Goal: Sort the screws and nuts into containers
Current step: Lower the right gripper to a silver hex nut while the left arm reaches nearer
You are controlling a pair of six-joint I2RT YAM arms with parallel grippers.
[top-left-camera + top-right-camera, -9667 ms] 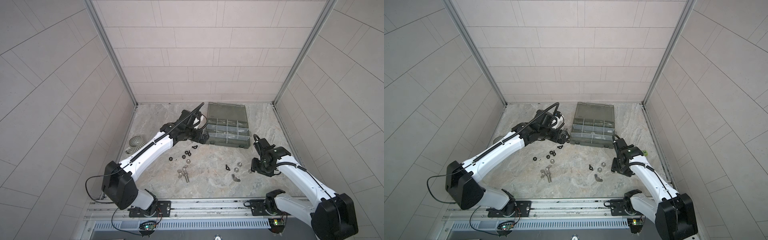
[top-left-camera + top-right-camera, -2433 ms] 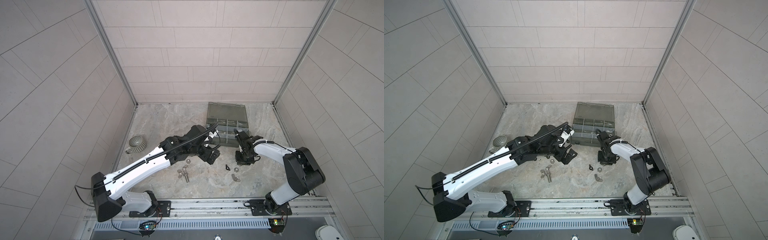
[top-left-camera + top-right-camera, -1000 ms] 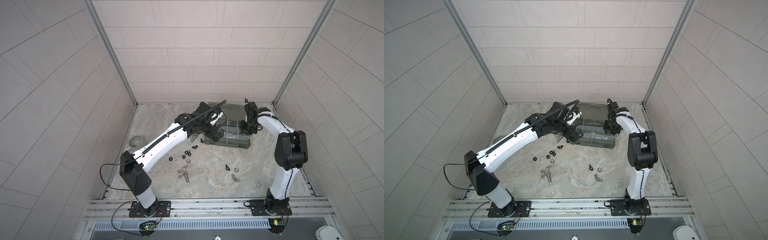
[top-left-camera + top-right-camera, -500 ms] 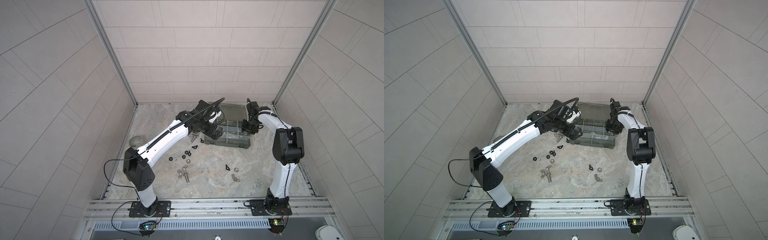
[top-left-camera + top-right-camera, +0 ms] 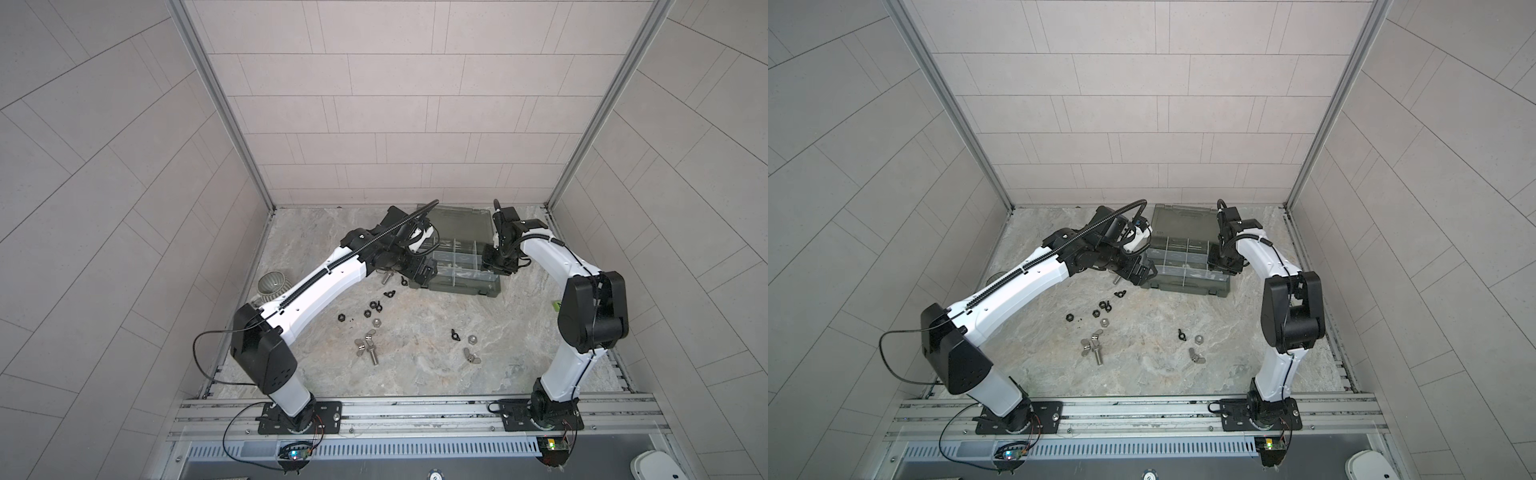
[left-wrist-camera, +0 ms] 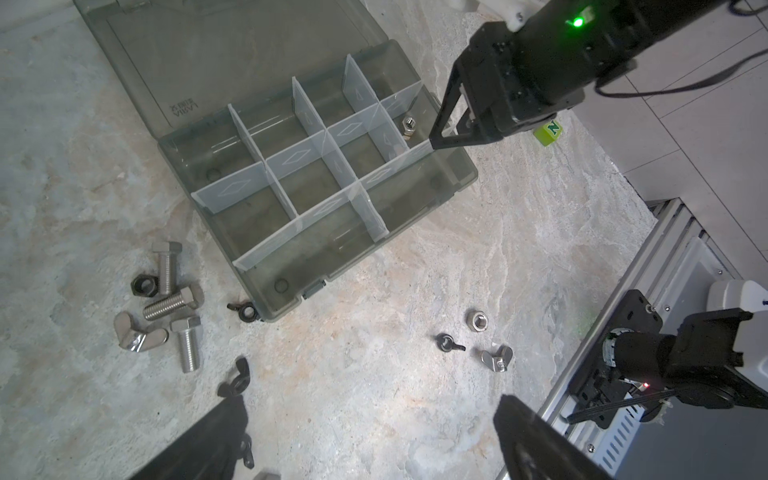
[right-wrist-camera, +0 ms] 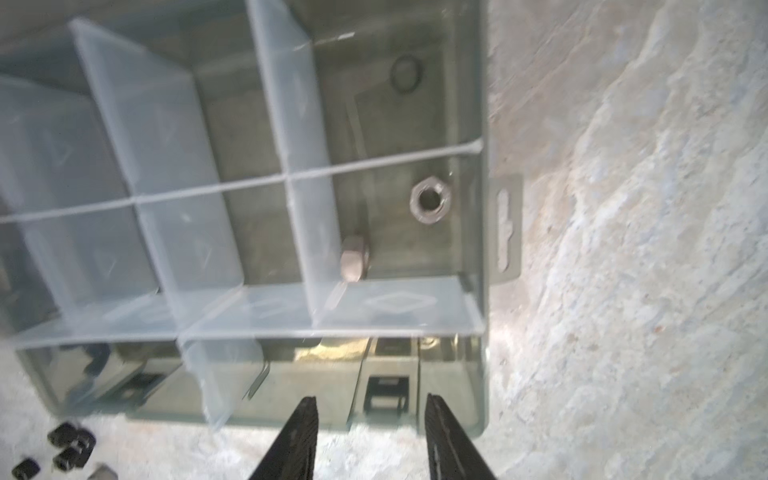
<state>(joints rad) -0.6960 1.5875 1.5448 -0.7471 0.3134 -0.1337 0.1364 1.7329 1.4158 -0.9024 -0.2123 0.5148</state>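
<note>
Right gripper [image 7: 370, 398] open, empty, at organizer box [image 7: 482, 104] edge; 2 silver nuts [image 7: 428, 203] lie in its end compartment [image 7: 395, 232], just beyond the gripper.

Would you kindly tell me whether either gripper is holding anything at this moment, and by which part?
Nothing is held: the left gripper and the right gripper both stand open and empty.

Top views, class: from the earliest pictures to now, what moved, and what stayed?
The right gripper moved from the loose nuts near the table's front to the organizer box's right end; its jaws now stand open and empty at a compartment holding two silver nuts. The left gripper swung to mid-table and back to the box's left front corner, open. Box, mug and the screws stayed put.
</note>
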